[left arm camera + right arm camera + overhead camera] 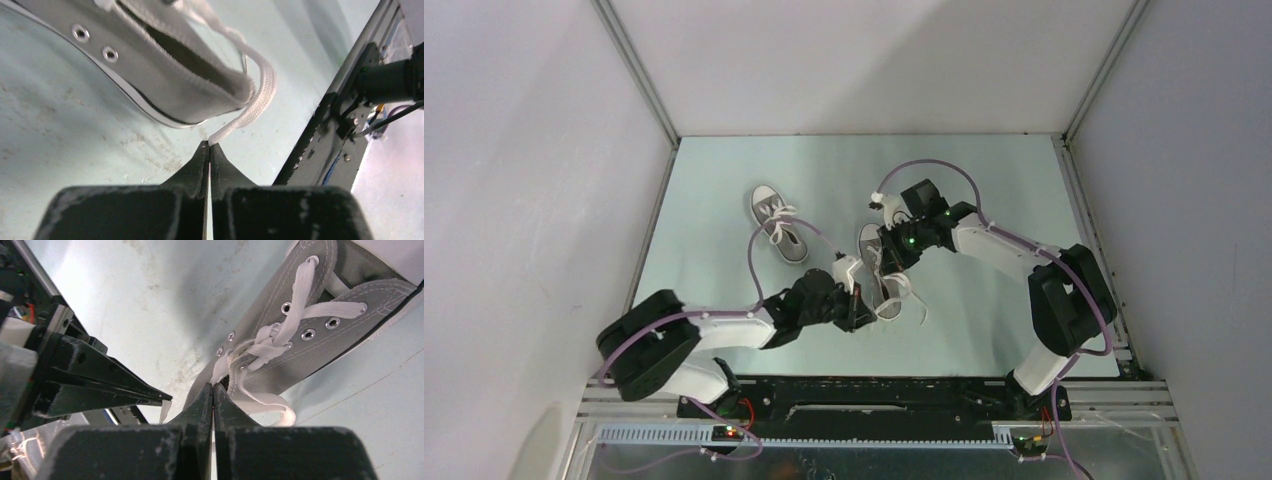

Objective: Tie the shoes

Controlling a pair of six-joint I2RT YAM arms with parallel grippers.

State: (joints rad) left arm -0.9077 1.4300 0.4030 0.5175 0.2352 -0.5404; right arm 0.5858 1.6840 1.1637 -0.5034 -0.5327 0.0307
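Observation:
Two grey sneakers with white laces lie on the pale green table. The far shoe (780,226) lies at the back left, apart from both arms, its laces tied in a bow. The near shoe (876,272) lies between the grippers; it also shows in the left wrist view (165,70) and the right wrist view (310,335). My left gripper (861,313) is shut on the end of a white lace (257,97) by the shoe's heel, its tips (209,145) pinching the lace. My right gripper (887,260) is shut (213,386) on the other lace strand (220,371) at the top eyelets.
The table's front rail (325,125) runs close behind the left gripper. The left gripper's fingers (120,390) show at the left of the right wrist view. Grey walls enclose the table on three sides. A loose lace loop (277,407) lies beside the shoe.

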